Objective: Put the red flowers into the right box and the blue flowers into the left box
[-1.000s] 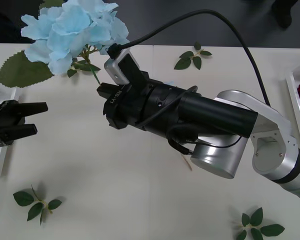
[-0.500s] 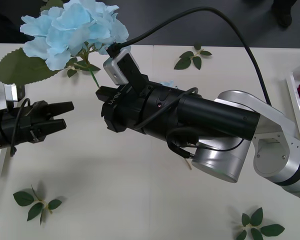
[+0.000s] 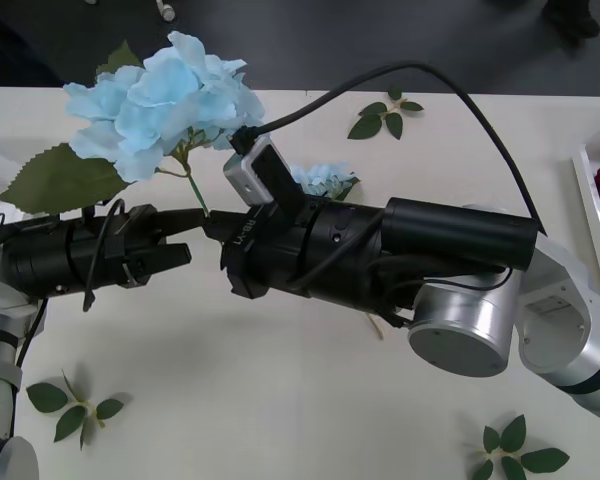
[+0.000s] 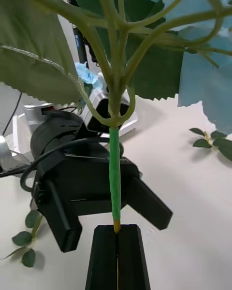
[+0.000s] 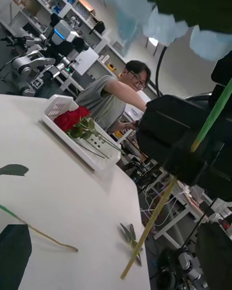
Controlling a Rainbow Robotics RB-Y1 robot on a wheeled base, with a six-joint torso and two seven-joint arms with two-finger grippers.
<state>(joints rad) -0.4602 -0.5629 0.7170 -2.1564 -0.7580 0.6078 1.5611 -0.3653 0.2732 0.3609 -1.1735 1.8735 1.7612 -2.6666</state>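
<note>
Blue hydrangea [image 3: 165, 105]: held above the bench [image 3: 280, 400] at about ten o'clock, stem [image 4: 114, 174] pinched partway up by the closed right gripper [image 3: 215, 228]. Left gripper [image 3: 185, 235], fingers parted wide, is set against that stem, judged a handover toward the left box.

Pale sky-blue flower [image 3: 165, 100] on green stem — red roses [image 5: 71, 118] in white tray [image 5: 92, 154] — black end effectors
</note>
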